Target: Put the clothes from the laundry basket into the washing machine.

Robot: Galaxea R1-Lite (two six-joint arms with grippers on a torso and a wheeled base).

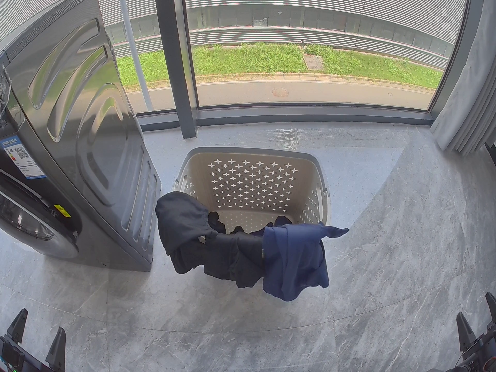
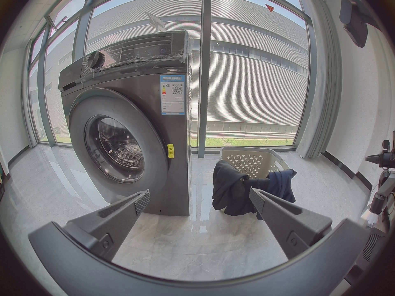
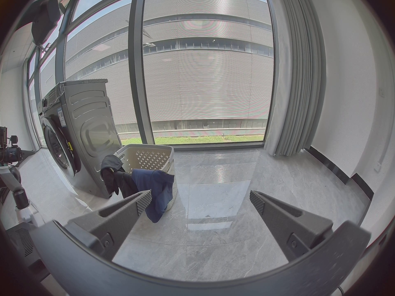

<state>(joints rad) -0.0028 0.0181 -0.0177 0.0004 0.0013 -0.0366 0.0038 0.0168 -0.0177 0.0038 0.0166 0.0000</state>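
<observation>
A beige laundry basket (image 1: 258, 182) stands on the floor in the middle of the head view. Black clothes (image 1: 206, 244) and a dark blue garment (image 1: 294, 259) hang over its near rim. A dark grey washing machine (image 1: 88, 130) stands to the basket's left; its round door (image 2: 115, 149) looks closed in the left wrist view. My left gripper (image 1: 37, 337) is open, low at the near left, well short of the basket. My right gripper (image 1: 478, 319) is open at the near right, holding nothing. The basket (image 3: 150, 159) and clothes (image 3: 154, 190) also appear in the right wrist view.
Large windows (image 1: 310, 42) with a dark upright frame (image 1: 173, 52) run behind the basket. A grey curtain (image 1: 470, 94) hangs at the far right. Grey marble floor (image 1: 403, 223) lies open to the right of the basket and in front of it.
</observation>
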